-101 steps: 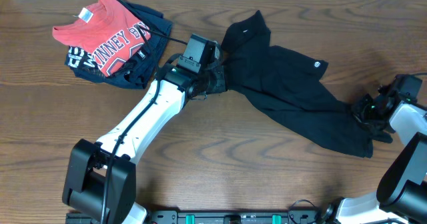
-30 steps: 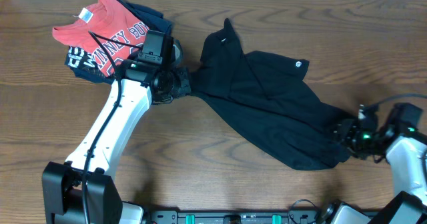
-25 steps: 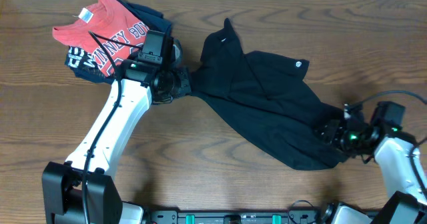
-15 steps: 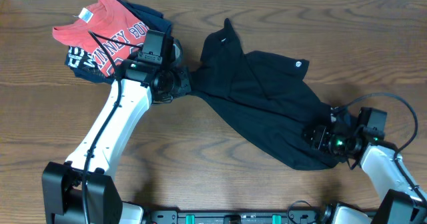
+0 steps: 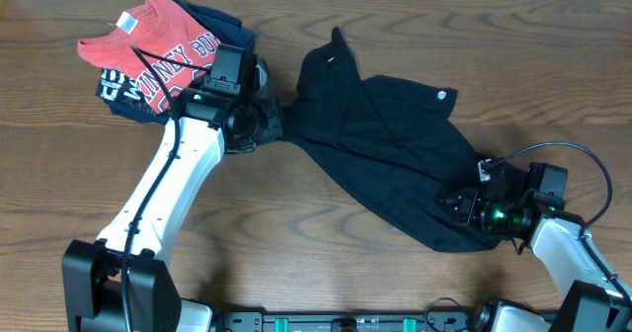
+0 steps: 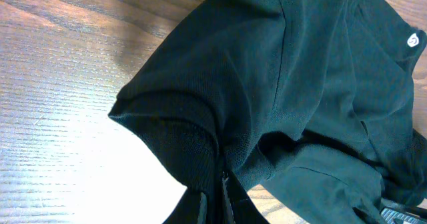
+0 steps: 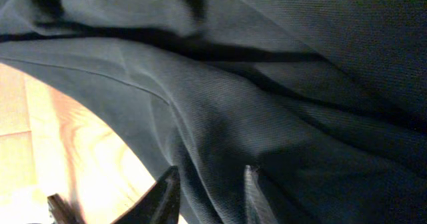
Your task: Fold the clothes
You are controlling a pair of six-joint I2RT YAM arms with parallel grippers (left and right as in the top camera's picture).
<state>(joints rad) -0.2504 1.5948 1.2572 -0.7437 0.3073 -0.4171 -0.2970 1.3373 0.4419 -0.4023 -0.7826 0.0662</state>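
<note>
The clothes, a black T-shirt [image 5: 395, 154] with a small white logo [image 5: 441, 96], lie crumpled in a diagonal band across the table. My left gripper [image 5: 269, 123] is shut on the shirt's left edge; in the left wrist view its fingers [image 6: 200, 207] pinch a bunched fold of the fabric [image 6: 267, 84]. My right gripper [image 5: 454, 204] sits low on the shirt's lower right end. In the right wrist view this gripper [image 7: 208, 184] is open, its two tips straddling a ridge of the black cloth [image 7: 280, 117].
A red T-shirt [image 5: 158, 45] with white lettering lies on a navy garment [image 5: 118, 85] at the back left, just beyond my left arm [image 5: 178, 184]. Bare wooden table [image 5: 326, 253] shows in front of the shirt. A cable [image 5: 583, 159] loops off my right arm.
My right gripper has slid left from the shirt's right tip onto the fabric, its jaws widening. Earlier, my left gripper dragged the shirt leftward; in the last second it has stayed still.
</note>
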